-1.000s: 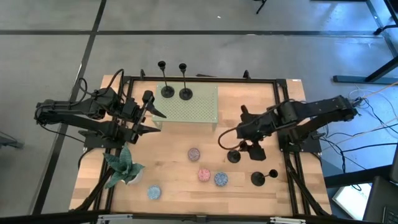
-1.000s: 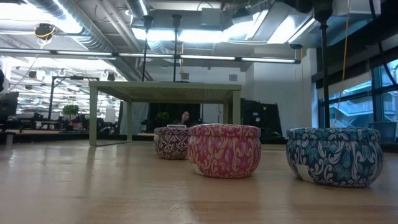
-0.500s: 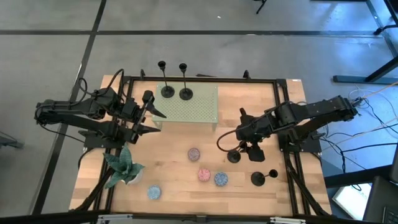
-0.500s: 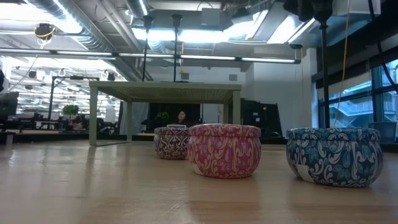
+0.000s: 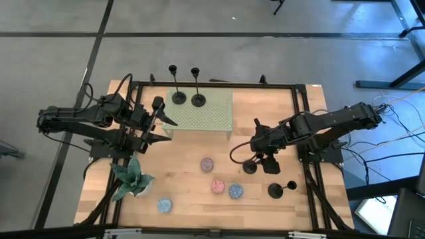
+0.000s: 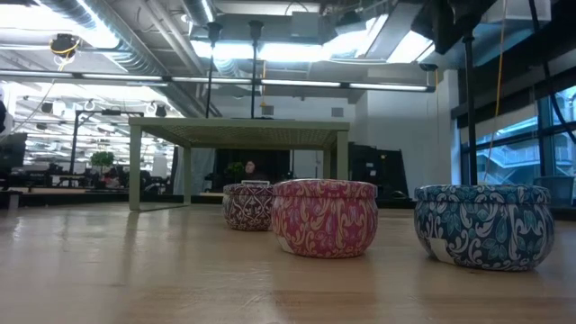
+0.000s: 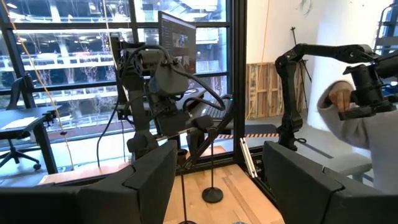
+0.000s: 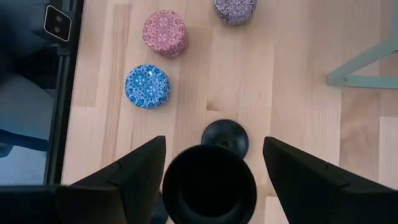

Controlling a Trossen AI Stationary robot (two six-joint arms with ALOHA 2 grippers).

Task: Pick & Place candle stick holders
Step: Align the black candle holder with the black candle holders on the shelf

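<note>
Right wrist view: candle stick holder [image 8: 209,184] stands between right gripper [image 8: 211,180] fingers

Candle stick holder [image 8: 209,182] stem hidden behind its own cup; person [image 7: 360,134] cut off at frame edge.

Your right gripper [image 8: 209,186] hangs with fingers spread on either side of a candle stick holder's cup top [image 8: 209,185], its round base [image 8: 225,136] on the wooden table [image 8: 292,124] below. At eleven o'clock: blue candle [image 8: 147,86], pink candle [image 8: 165,33].
</note>
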